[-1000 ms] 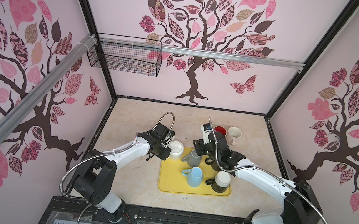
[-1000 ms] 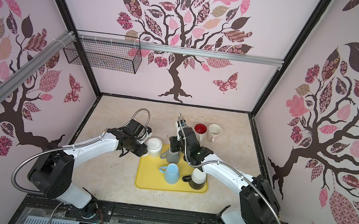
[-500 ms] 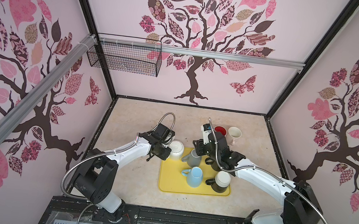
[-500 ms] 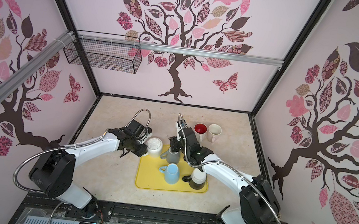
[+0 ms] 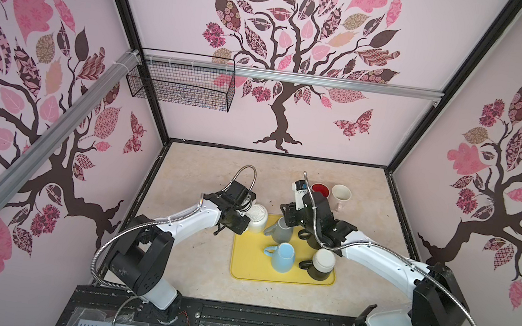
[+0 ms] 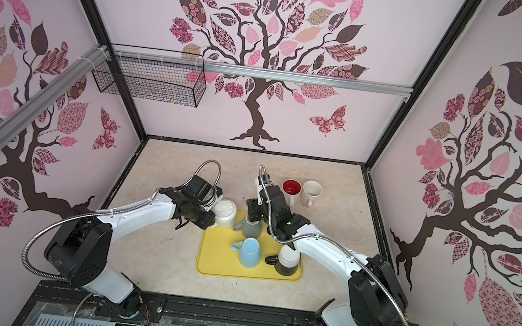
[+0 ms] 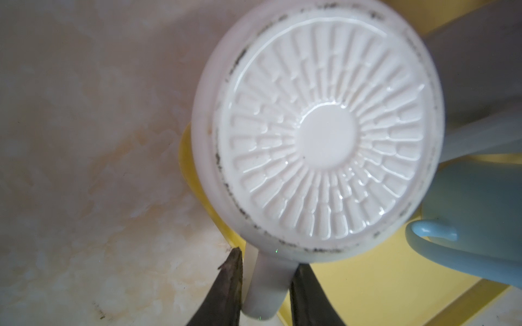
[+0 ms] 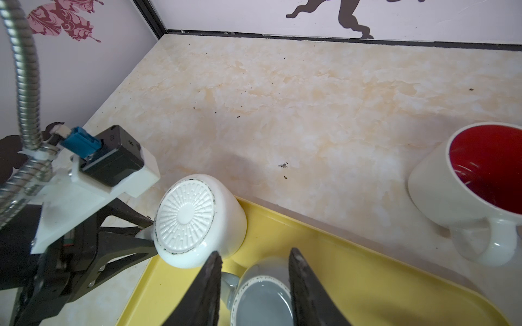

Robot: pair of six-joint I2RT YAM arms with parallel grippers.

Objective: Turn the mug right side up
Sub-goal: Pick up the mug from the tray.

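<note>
A white mug (image 5: 257,217) (image 6: 226,212) leans tilted at the far left corner of the yellow tray (image 5: 271,276). Its ribbed base (image 7: 324,141) faces up and toward my left arm. My left gripper (image 7: 267,259) (image 5: 245,226) is shut on the mug's handle, one finger on each side. The white mug (image 8: 195,223) also shows in the right wrist view. My right gripper (image 8: 254,252) (image 5: 286,216) hovers partly open over an upside-down grey mug (image 8: 262,299) (image 5: 281,232), gripping nothing.
Also upside down on the tray are a light blue mug (image 5: 284,257) and a black mug with a white base (image 5: 321,266). Behind the tray stand two upright mugs: one red inside (image 5: 321,190), one cream (image 5: 341,194). A wire basket (image 5: 180,83) hangs on the back wall.
</note>
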